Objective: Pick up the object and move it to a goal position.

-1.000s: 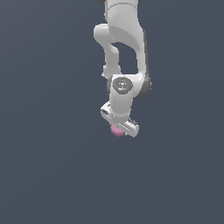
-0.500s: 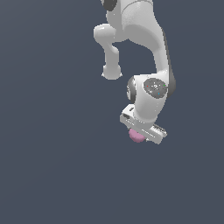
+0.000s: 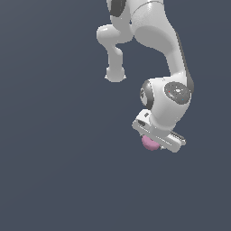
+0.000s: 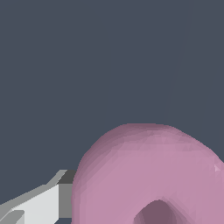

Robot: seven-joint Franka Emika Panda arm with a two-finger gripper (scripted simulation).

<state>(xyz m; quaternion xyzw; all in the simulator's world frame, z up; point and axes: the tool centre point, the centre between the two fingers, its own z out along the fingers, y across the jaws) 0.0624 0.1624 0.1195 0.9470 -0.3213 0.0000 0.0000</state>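
I saw the gripper clamped on the pink ring, which sat tucked directly beneath the white hand, its hole facing my wrist camera.

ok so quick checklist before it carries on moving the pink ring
1. Pink ring sits at the end effector: ok, it shows just under the white hand.
2. Ring against a finger in the wrist view: ok.
3. Second finger contact: cannot tell, out of frame.
4. Grip firmly closed: cannot tell.
5. Goal position visible: not ok, no marker in either view.
6. Obstacles near the arm: ok, none visible.
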